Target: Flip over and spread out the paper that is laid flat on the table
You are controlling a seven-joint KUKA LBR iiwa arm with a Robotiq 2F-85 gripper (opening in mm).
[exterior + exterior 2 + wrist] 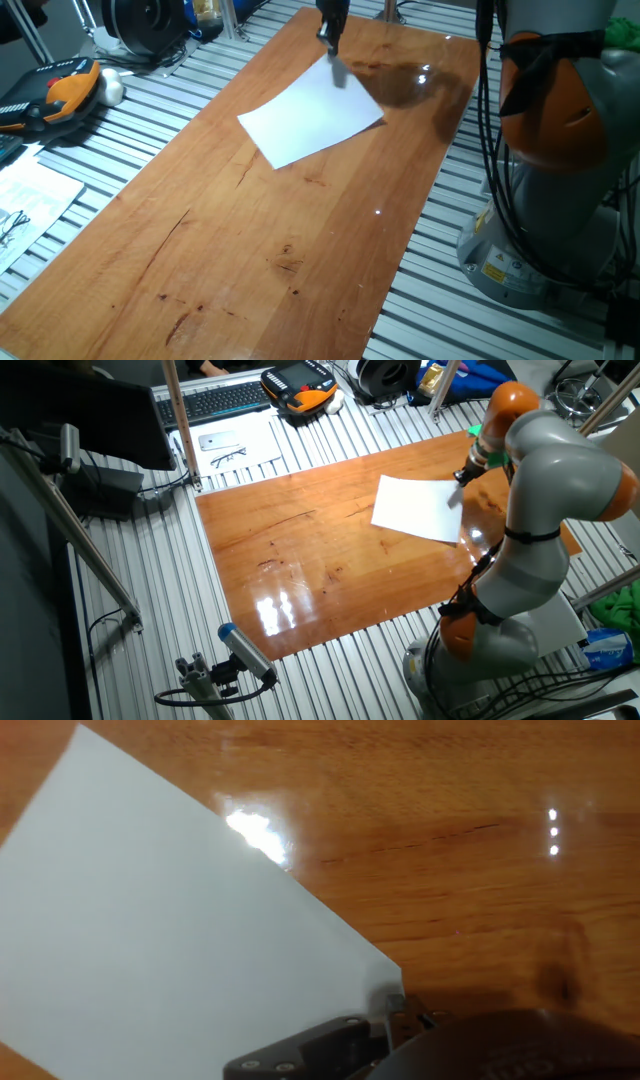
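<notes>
The paper point(311, 124) is raised by one corner, blank side up, toward one end of the glossy reddish table point(230, 250), which stands on grey metal slats point(300, 450). The gripper point(333, 45) holds the sheet's corner; it is clenched. A keyboard point(215, 400) sits beyond the table.

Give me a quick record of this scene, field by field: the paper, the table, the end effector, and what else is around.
paper: white sheet, raised by one corner, blank face up
table: glossy reddish-brown wood, glare spots
end effector: at the paper's far corner; jaws shut on it
task state: paper not yet flipped
surroundings: grey slatted surface; keyboard; printed sheet with spectacles
</notes>
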